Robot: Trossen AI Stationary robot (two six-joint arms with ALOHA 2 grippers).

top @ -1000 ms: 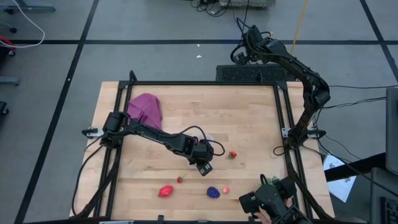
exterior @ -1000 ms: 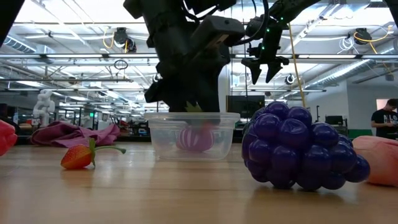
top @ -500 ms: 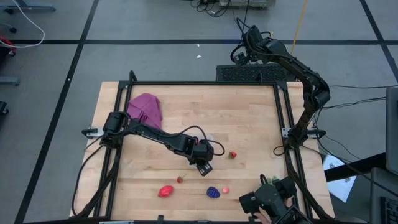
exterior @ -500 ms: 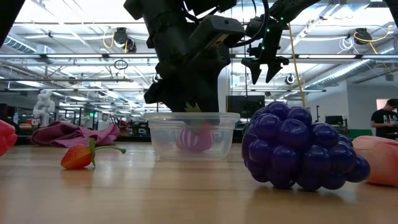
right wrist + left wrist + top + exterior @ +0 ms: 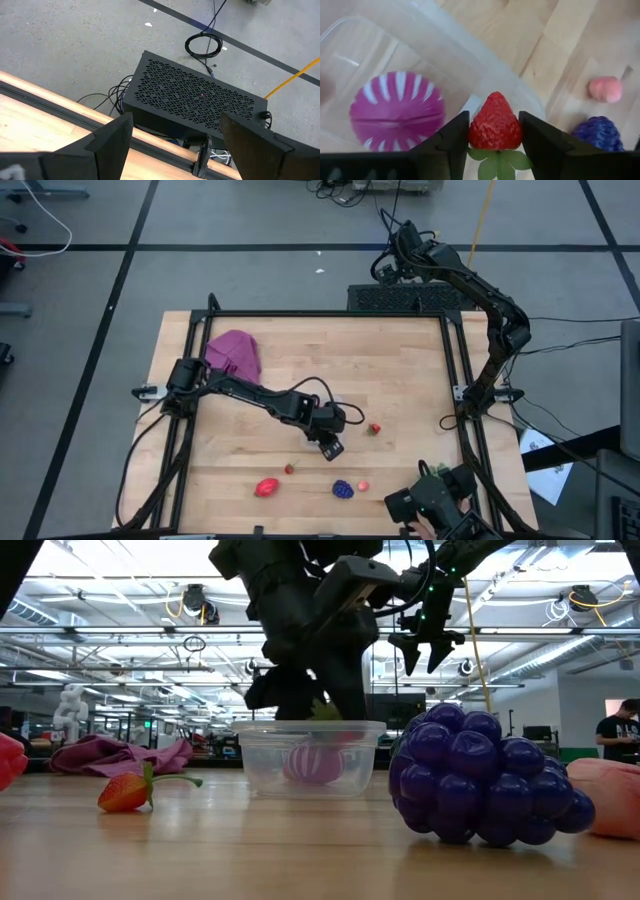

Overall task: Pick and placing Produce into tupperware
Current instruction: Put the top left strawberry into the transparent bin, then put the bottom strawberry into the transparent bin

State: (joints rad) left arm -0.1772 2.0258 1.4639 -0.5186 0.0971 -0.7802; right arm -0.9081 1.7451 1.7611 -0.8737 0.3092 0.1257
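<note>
My left gripper (image 5: 331,443) hangs over the clear tupperware (image 5: 310,760) and is shut on a red strawberry (image 5: 495,127). In the high view the arm hides most of the tub. A magenta, white-striped spiky fruit (image 5: 395,112) lies in the tub. On the wood lie a red berry (image 5: 375,428), a small stemmed berry (image 5: 289,469), a larger red piece (image 5: 266,487), a dark purple fruit (image 5: 343,489) and a pink piece (image 5: 362,484). My right gripper (image 5: 172,140) is open, raised beyond the table's far right corner. My left gripper pinches the strawberry's broad leafy end (image 5: 495,142) between its two fingers (image 5: 447,145), one on each side. The red tip points away from the wrist. The berry hangs down into the tub.
A magenta cloth (image 5: 233,352) lies at the table's far left. A black frame (image 5: 460,370) borders the table. A black perforated box (image 5: 195,100) sits on the floor beyond the far edge. A camera rig (image 5: 435,498) stands at the near right corner.
My left gripper has shifted slightly toward the table's right above the tub, still shut on the strawberry.
</note>
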